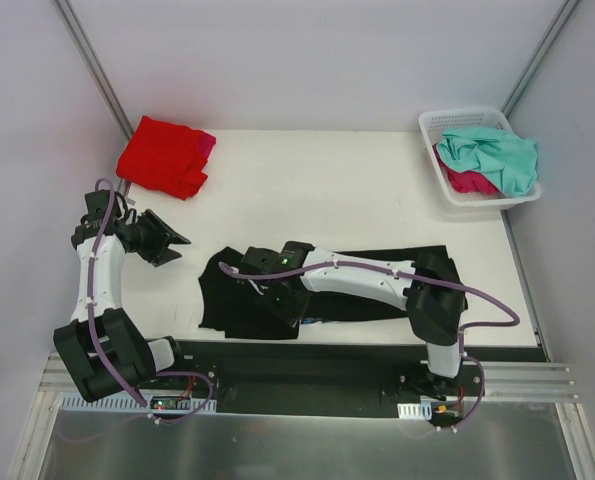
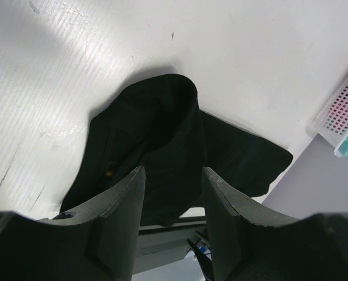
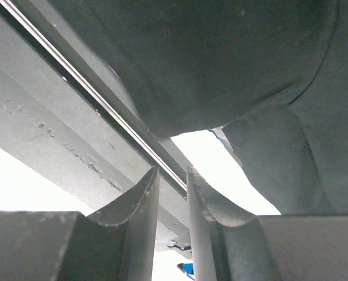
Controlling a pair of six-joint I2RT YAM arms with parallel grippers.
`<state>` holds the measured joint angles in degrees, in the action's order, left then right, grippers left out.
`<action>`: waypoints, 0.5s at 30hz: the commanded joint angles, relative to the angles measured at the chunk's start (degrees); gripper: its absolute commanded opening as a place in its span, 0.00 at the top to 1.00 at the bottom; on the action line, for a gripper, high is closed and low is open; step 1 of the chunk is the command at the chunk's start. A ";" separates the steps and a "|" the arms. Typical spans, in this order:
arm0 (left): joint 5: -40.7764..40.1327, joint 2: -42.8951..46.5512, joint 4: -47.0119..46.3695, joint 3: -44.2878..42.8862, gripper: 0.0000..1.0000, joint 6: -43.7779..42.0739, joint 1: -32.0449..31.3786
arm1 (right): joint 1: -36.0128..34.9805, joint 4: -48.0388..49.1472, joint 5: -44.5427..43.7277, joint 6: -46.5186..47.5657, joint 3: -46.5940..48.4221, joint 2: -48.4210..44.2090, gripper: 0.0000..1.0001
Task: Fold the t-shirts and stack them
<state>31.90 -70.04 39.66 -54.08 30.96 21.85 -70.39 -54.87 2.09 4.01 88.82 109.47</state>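
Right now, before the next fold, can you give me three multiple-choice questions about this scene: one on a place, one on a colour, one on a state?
1. Where does the black t-shirt lie?
A) hanging on the back wall
B) on the near part of the table, under the right arm
C) on the floor

2. Which colour is the t-shirt lying uppermost in the basket?
A) teal
B) black
C) yellow

3. How is the left gripper?
A) shut on cloth
B) open, holding nothing
C) out of view

Answers:
1 B, the top view shows it spread near the arm bases.
2 A, the teal t-shirt drapes over the rim.
3 B, its wrist view shows an empty gap between the fingers.
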 commanded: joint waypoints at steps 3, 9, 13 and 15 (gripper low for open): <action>1.67 1.13 0.15 -1.46 0.57 0.07 0.48 | -0.19 -2.96 -4.10 -0.50 4.61 -2.69 0.71; 2.03 0.96 -0.19 -0.67 0.58 -0.02 0.39 | 0.51 -1.74 -7.45 -0.58 4.18 -2.33 0.71; 3.51 0.08 -1.51 -0.23 0.62 -0.29 -2.23 | 6.56 4.32 -4.64 -1.46 0.05 -2.94 0.72; 4.05 -2.28 -1.60 -1.63 0.63 -1.16 -5.30 | 9.73 5.91 -3.68 -1.72 -0.83 -3.47 0.72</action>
<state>32.97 -70.19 39.11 -54.08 30.94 20.88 -67.37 -52.47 -2.11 3.81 90.11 109.30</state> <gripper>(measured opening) 0.384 0.281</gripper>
